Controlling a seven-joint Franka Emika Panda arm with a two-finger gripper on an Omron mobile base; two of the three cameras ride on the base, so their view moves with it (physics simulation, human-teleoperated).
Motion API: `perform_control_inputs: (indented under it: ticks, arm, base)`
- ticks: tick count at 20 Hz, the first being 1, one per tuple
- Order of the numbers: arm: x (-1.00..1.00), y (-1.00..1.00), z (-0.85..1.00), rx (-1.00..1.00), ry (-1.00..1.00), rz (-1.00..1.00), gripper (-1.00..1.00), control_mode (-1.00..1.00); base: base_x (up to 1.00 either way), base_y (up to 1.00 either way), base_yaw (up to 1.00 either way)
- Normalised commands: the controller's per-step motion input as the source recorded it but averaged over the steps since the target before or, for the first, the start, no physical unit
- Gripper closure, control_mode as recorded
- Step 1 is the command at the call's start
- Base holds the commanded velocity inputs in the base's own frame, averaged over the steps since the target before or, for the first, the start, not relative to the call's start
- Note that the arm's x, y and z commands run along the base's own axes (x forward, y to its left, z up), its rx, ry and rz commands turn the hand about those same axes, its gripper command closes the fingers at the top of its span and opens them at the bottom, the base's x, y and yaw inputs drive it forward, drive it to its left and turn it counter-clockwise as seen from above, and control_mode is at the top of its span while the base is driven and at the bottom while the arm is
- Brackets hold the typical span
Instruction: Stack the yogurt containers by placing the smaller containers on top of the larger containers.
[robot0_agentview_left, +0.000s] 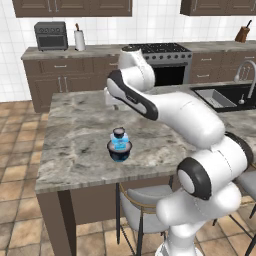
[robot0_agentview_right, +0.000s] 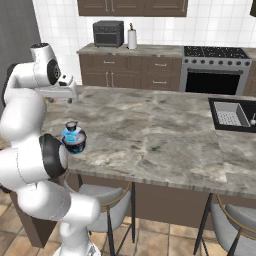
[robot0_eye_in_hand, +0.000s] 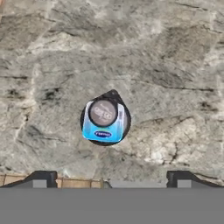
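The three yogurt containers stand stacked on the marble island counter (robot0_agentview_left: 75, 135). The wide dark navy bowl-like cup (robot0_agentview_left: 119, 152) is at the bottom, the light-blue cup (robot0_agentview_left: 119, 143) sits on it, and the tiny dark cup (robot0_agentview_left: 119, 132) is on top. In the hand view I look straight down on them: the tiny cup's pale top (robot0_eye_in_hand: 103, 113), the light-blue cup (robot0_eye_in_hand: 104, 132) and a sliver of the dark bowl (robot0_eye_in_hand: 113, 94). My gripper (robot0_eye_in_hand: 111, 179) hangs open and empty well above the stack, off toward the counter's far side (robot0_agentview_left: 111, 101) (robot0_agentview_right: 60, 98).
A sink (robot0_agentview_left: 220, 96) is set into the counter at the right. A stove (robot0_agentview_left: 162, 52), a toaster oven (robot0_agentview_left: 51, 35) and a paper-towel roll (robot0_agentview_left: 79, 39) line the back wall. Stools (robot0_agentview_left: 142, 202) stand under the counter's near edge.
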Motion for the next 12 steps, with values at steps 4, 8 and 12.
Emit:
perform_control_inputs:
  ticks: [4, 8, 12]
  arm:
    - [-0.37, -0.68, 0.73, 0.29, 0.07, -0.01, -1.00, -1.00]
    - [-0.39, -0.76, 0.63, 0.15, -0.03, -0.03, -1.00, -1.00]
    - [-0.26, -0.68, 0.58, 0.10, -0.01, -0.05, -1.00, -1.00]
  base:
    - [0.00, 0.00, 0.00]
    - [0.00, 0.00, 0.00]
    - [0.00, 0.00, 0.00]
